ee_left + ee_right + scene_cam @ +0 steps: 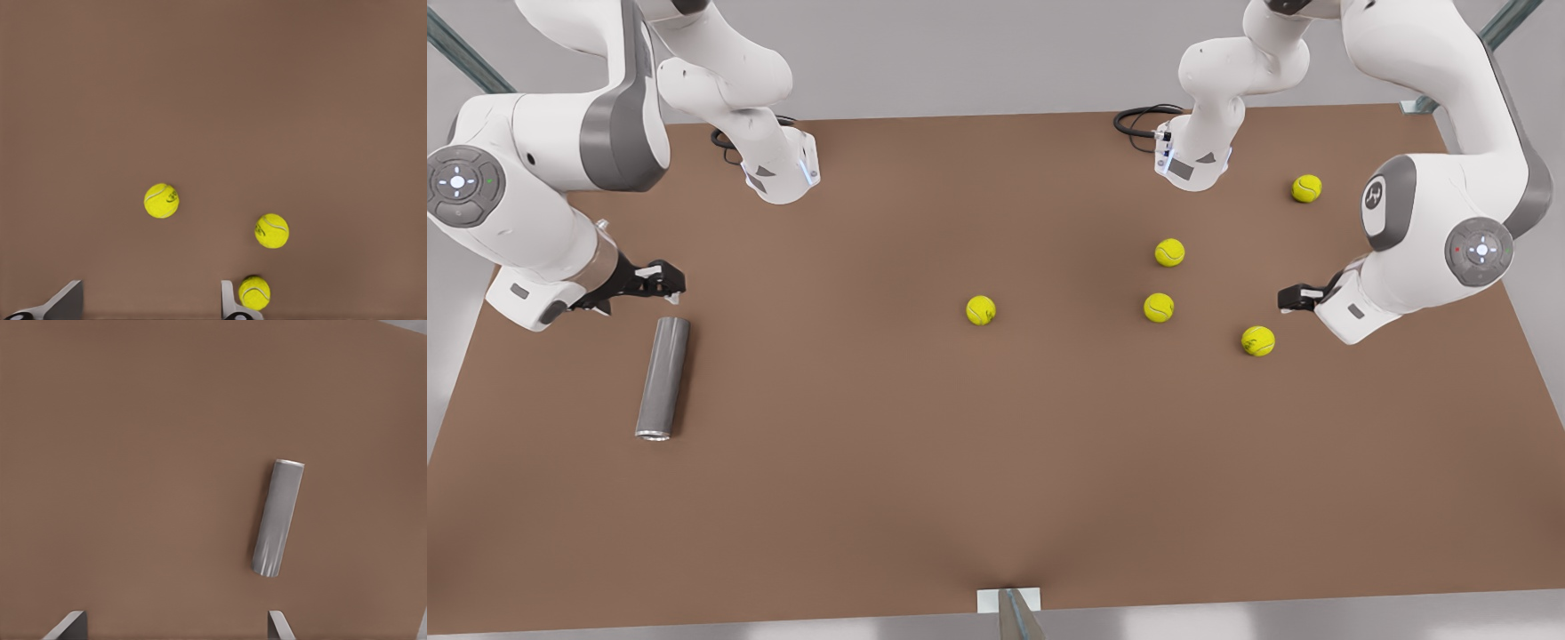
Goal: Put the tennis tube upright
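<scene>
The tennis tube (663, 378) lies flat on the brown table (925, 462) at the front view's left, its silvery rim toward the near edge. The right wrist view looks down on the tennis tube (277, 518) lying apart from the fingers. My right gripper (663, 277) hovers just beyond the tube's far end, open and holding nothing; its fingers (70, 623) stand wide apart. My left gripper (1289, 298) waits at the front view's right among the tennis balls, open, with one finger (230, 300) beside a ball (255, 293).
Several yellow-green tennis balls lie on the table's right half, such as one (980, 310) near the middle, one (1159, 308) further right and one (1258, 340) by the left gripper. The arm bases (783, 169) stand at the far edge.
</scene>
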